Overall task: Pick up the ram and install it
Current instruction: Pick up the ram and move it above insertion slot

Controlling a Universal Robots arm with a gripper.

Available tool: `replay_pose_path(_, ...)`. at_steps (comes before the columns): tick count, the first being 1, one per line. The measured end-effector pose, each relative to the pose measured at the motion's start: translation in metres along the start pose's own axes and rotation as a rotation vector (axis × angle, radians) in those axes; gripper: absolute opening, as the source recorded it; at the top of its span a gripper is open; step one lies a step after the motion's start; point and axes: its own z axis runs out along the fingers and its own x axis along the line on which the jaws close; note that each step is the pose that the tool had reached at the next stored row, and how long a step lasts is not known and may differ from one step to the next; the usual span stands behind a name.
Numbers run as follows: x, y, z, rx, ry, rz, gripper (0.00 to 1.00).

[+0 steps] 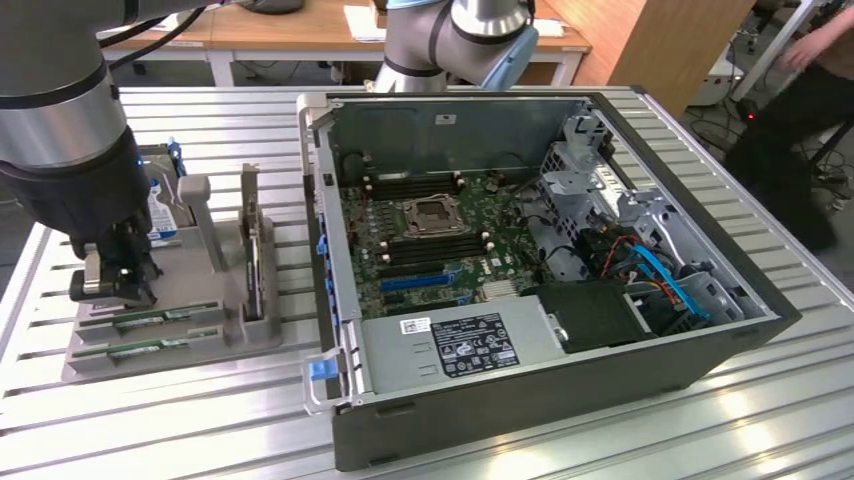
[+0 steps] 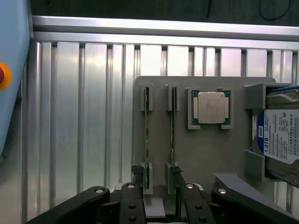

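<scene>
Wrist view is showing my tool (image 2: 158, 189) hanging released over one end of the ram (image 2: 146, 135), standing edgewise in its gray holder (image 2: 205, 154), and I'm figuring it's light, stiff, fragile, so I'm eyeing its top edge.

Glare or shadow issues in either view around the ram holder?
Exterior view: hard glare on the table slats at the exterior view's right; the grey holder is evenly lit. Wrist view: bright reflections streak the slats near the table's edge, the CPU lid shines, the ram sticks show edge-on as thin dark lines, the hand is nearly black.
</scene>
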Motion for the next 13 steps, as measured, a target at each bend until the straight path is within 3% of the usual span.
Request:
replay_pose_path(6, 0.0000, 0.0000, 0.0003, 0.0000, 0.0000, 0.000, 0.35)
replay_pose_path(13, 0.0002, -0.0004, 0.0084, 0.0002, 0.0000, 0.000, 0.35)
